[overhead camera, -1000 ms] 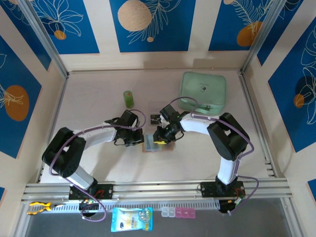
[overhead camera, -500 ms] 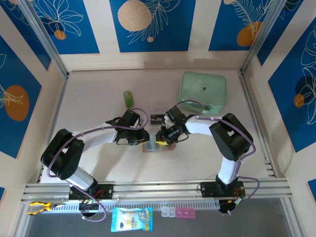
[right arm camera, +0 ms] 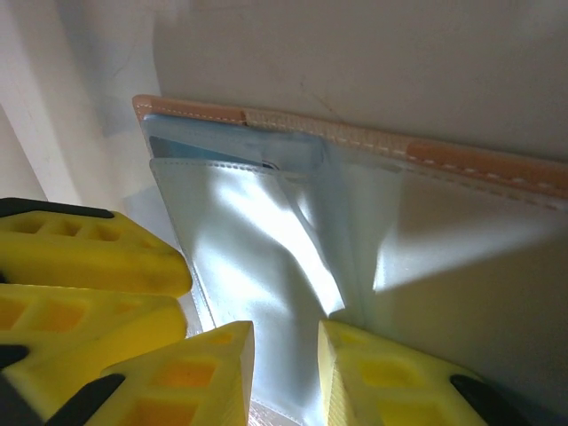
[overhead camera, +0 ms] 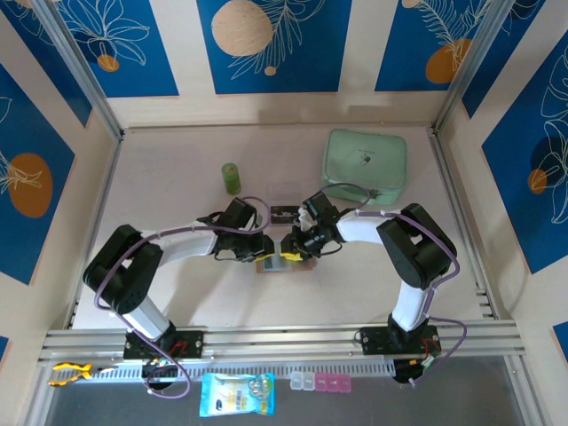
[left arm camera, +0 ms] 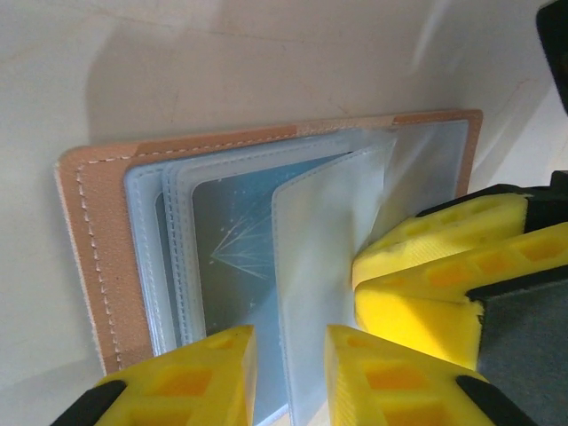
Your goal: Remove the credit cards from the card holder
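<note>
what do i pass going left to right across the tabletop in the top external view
small green bottle → left tool → right tool → mint-green pouch. the card holder lies under both tools, so it's left out of the order

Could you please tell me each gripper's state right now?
Left gripper: slightly open, straddling a sleeve of the card holder.
Right gripper: slightly open, also straddling a sleeve.
</note>
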